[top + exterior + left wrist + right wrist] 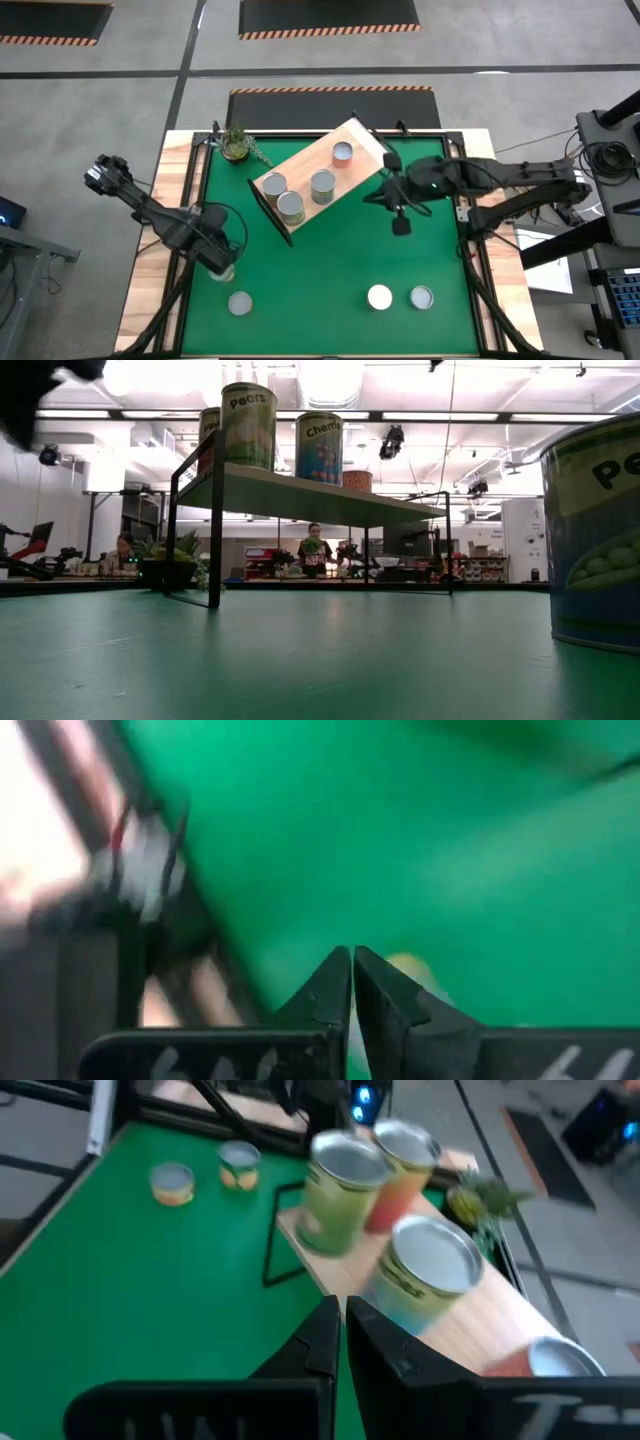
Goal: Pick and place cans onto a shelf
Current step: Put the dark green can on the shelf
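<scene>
The light-wood shelf [318,178] stands slantwise at the far middle of the green mat, with several cans on it, such as one [322,185] near its middle and one [343,153] at its right end. Three cans stand on the mat near the front: one [240,303] at the left and two [379,297] [421,297] at the right. My left gripper [220,266] is shut, low over the mat's left edge, above another can [226,273] that shows as a pale patch [405,966] past its fingertips [352,982]. My right gripper [385,198] is shut and empty beside the shelf's right end [340,1330]. My left gripper is shut with nothing between its fingers. Its tips are clear of the can below them.
A small potted plant [236,143] stands at the mat's far left corner, next to the shelf. In the low view a large can [595,540] stands close at the right. Bare mat [320,270] lies between the shelf and the front cans. People show in the room behind.
</scene>
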`<state>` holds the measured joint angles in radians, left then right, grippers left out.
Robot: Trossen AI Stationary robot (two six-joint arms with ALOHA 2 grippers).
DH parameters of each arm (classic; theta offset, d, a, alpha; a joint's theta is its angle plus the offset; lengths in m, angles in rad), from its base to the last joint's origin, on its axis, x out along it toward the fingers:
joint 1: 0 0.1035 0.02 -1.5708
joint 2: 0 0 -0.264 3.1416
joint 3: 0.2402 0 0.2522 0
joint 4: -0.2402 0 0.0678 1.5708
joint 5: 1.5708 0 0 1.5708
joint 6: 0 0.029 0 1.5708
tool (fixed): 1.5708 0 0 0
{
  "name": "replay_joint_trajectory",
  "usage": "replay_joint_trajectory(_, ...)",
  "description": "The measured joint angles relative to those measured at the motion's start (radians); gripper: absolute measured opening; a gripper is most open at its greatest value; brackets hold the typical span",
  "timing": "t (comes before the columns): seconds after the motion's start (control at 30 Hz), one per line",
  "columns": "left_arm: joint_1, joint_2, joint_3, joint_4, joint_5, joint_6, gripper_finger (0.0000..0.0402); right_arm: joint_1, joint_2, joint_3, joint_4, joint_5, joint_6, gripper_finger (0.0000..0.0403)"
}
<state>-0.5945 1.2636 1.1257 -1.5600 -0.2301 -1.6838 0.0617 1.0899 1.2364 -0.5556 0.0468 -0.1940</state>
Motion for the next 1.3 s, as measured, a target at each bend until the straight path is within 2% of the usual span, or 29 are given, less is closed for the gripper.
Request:
replay_joint_trajectory(0.07,0.003,-0.001,-0.025,0.028,0.098,0.005,0.0000,0.037,-0.020,-0.029,0.030,0.024,-0.004,0.0013)
replay_joint_trajectory(0.17,0.003,-0.008,-0.074,0.162,0.128,0.071,0.0000,0.081,-0.040,-0.069,0.063,0.053,-0.014,0.0013)
replay_joint_trajectory(0.3,0.002,-0.009,-0.169,0.333,0.202,0.040,0.0000,0.116,-0.062,-0.123,0.118,0.059,-0.017,0.0013)
replay_joint_trajectory(0.47,-0.029,0.002,-0.268,0.460,0.220,-0.087,0.0004,0.142,-0.081,-0.195,0.186,0.061,-0.039,0.0013)
replay_joint_trajectory(0.57,-0.031,0.002,-0.276,0.485,0.222,-0.125,0.0023,0.143,-0.089,-0.226,0.218,0.061,-0.054,0.0013)
replay_joint_trajectory(0.73,-0.033,0.001,-0.268,0.484,0.237,-0.135,0.0087,0.143,-0.092,-0.239,0.226,0.062,-0.067,0.0013)
replay_joint_trajectory(0.87,-0.040,0.008,-0.270,0.460,0.309,-0.185,0.0162,0.143,-0.092,-0.240,0.231,0.061,-0.069,0.0013)
replay_joint_trajectory(1.07,-0.064,0.042,-0.271,0.396,0.321,-0.222,0.0266,0.143,-0.092,-0.255,0.233,0.061,-0.082,0.0013)
replay_joint_trajectory(1.2,-0.064,0.051,-0.271,0.438,0.300,-0.218,0.0313,0.143,-0.092,-0.276,0.232,0.061,-0.081,0.0013)
replay_joint_trajectory(1.3,-0.064,0.051,-0.271,0.464,0.281,-0.213,0.0333,0.143,-0.092,-0.295,0.232,0.061,-0.078,0.0013)
